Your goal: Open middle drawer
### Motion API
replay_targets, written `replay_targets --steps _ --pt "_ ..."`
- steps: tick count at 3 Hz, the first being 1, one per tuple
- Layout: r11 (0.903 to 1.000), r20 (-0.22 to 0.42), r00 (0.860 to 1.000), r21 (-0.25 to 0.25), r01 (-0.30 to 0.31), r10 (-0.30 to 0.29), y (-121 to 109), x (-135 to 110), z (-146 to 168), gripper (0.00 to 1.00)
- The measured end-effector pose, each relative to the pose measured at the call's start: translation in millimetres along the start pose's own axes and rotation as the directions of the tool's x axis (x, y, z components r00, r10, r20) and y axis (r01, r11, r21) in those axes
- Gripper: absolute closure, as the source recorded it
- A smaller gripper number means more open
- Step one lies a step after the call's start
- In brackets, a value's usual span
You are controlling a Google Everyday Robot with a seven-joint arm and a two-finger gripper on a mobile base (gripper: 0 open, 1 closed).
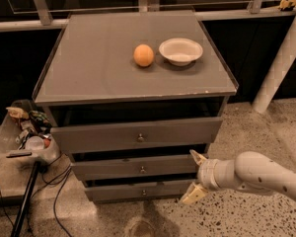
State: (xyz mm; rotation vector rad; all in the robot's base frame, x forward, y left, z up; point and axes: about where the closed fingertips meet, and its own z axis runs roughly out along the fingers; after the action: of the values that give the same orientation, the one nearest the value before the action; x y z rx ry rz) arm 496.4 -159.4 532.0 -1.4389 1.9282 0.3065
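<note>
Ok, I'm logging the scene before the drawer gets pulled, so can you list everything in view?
cabinet: one, grey, centre of view, on a speckled floor
top drawer: one, grey, tallest front, highest of three
middle drawer: one, grey, second of three, small round knob at centre
bottom drawer: one, grey, lowest
orange: one, orange, on the cabinet top, left of the bowl
bowl: one, white, on the cabinet top, right of the orange
bin: one, clear, holding clutter, left of the cabinet
stand: one, black, lower left
pole: one, white, leaning at right
arm: one, white, entering from the right
gripper: one, cream fingers, open, beside the middle drawer's right end, away from the knob
</note>
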Motion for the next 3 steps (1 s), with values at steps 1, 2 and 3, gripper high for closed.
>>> replay_targets --steps 1,2,3 --pt "1.0000 0.000 1.000 0.000 0.000 0.000 0.0 0.0 0.1 0.00" --pt "0.9997 -0.010 1.000 -0.024 -0.009 0.008 2.4 6.5 12.0 0.00" --pt "0.9980 -0.004 0.999 -0.053 -0.036 0.035 -0.2 20.4 30.5 0.00"
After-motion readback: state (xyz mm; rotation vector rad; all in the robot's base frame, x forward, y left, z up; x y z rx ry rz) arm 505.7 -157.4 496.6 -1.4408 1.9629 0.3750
